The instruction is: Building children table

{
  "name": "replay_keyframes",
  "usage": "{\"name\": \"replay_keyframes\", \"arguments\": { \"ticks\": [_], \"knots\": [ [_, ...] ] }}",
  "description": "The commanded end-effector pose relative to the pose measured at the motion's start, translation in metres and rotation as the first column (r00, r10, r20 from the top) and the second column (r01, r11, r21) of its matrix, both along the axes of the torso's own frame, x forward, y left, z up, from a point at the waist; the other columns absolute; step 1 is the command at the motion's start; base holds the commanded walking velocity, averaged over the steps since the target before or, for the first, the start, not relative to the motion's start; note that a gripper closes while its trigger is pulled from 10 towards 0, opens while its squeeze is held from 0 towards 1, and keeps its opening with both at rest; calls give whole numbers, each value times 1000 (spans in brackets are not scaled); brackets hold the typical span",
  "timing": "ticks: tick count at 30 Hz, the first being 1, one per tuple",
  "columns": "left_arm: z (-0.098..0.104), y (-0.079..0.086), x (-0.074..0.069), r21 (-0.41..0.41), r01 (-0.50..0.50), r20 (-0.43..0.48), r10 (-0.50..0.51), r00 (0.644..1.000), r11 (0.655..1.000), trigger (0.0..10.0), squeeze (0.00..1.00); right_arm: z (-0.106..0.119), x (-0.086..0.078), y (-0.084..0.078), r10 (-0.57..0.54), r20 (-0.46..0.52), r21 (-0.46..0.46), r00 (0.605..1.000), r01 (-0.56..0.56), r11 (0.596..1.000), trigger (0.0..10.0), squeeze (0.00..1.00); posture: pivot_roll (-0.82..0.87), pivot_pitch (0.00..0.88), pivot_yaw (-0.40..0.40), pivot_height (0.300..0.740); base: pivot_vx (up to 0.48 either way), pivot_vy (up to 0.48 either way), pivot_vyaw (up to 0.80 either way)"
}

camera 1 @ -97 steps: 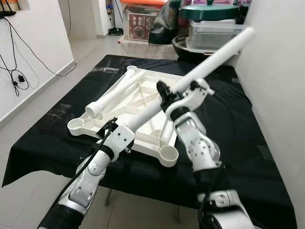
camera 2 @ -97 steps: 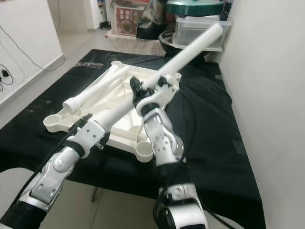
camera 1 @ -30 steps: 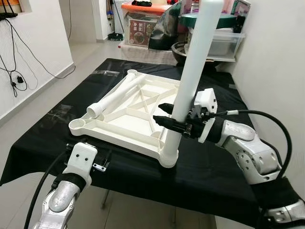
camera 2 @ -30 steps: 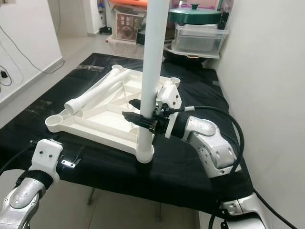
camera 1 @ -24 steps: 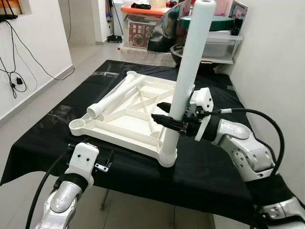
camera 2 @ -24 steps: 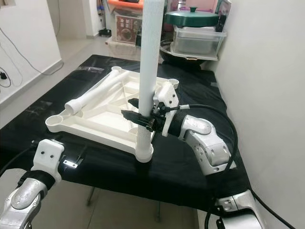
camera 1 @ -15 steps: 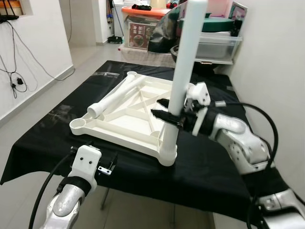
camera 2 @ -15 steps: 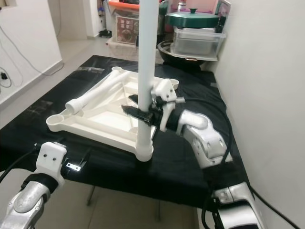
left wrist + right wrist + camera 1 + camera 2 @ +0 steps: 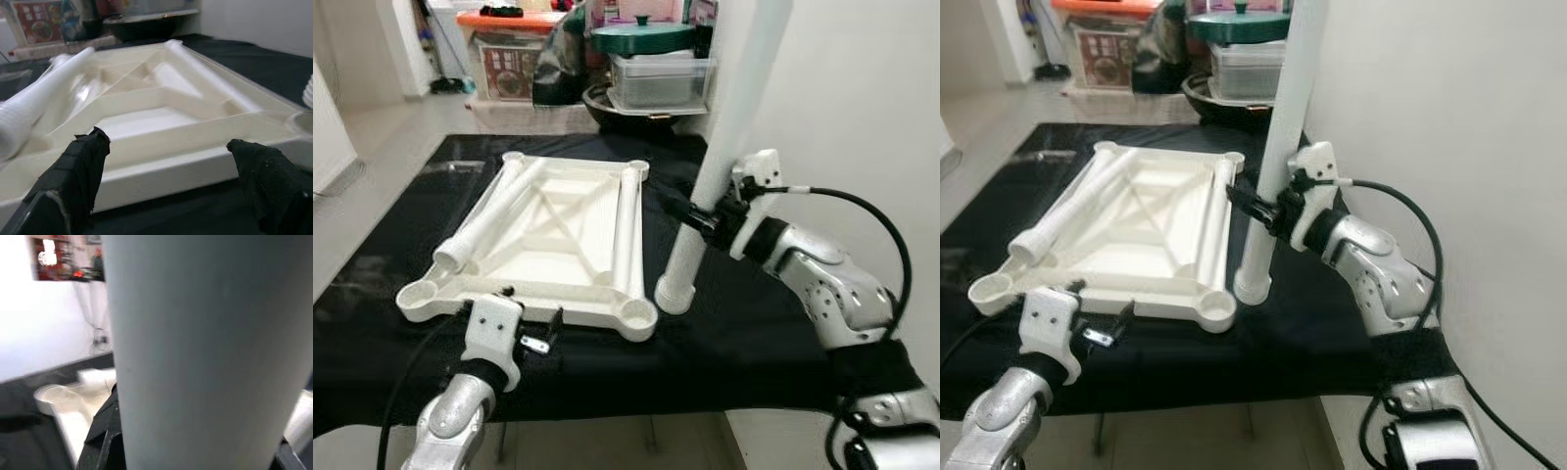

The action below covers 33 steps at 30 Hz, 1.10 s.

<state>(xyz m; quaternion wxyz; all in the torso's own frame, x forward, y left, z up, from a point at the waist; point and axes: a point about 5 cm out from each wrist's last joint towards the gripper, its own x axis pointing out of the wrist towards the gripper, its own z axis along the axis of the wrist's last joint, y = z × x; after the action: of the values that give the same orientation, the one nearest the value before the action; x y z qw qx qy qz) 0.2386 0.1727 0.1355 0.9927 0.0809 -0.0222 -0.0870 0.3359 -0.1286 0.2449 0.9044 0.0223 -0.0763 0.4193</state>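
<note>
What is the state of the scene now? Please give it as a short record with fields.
surface: table under a black cloth
main part: white plastic square tabletop, lying upside down, with round sockets at its corners
loose legs: two white plastic tube legs lying on the tabletop
right claw: shut on a white plastic tube leg, held nearly upright, lower end above the cloth beside the near right corner socket
left claw: open, at the tabletop's near edge
background: green lidded pot on a clear box
</note>
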Motion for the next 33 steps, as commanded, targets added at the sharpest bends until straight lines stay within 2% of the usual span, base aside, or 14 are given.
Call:
{"name": "replay_keyframes", "arguments": {
  "ticks": [1,11,15,16,21,24,30,33],
  "knots": [
    [2,0,0,4,4,9,-4,1000,1000,10000,0,6,0,-4,-19,22,0,1000,19,1000,0,0,97,0,-62,740,0,0,0],
    [-2,8,0,37,-52,-13,52,999,998,10000,0,7,-2,2,3,38,-12,999,-3,1000,0,0,110,0,-69,740,0,0,0],
    [-3,11,1,67,-65,-16,66,998,996,10000,0,7,-2,3,2,42,-16,999,-1,1000,0,0,109,0,-67,740,0,0,0],
    [-5,11,2,95,-68,-26,71,997,993,10000,0,7,-2,3,-2,43,-12,999,2,1000,0,0,106,0,-63,740,0,0,0],
    [-6,9,2,73,-57,-26,59,998,996,10000,0,6,-2,3,-6,43,-8,999,7,1000,0,0,104,0,-60,740,0,0,0],
    [-8,7,3,93,-57,-43,62,997,994,10000,0,6,-2,2,-17,44,-3,999,17,1000,0,0,100,0,-57,740,0,-480,0],
    [-7,6,5,83,-64,-35,67,997,995,10000,0,5,-1,1,-33,46,8,998,33,999,0,0,101,0,-60,740,0,-414,0],
    [-7,6,5,65,-71,-31,73,997,995,10000,0,5,0,0,-44,43,14,998,43,999,0,0,102,0,-61,740,0,0,0]
  ]
}}
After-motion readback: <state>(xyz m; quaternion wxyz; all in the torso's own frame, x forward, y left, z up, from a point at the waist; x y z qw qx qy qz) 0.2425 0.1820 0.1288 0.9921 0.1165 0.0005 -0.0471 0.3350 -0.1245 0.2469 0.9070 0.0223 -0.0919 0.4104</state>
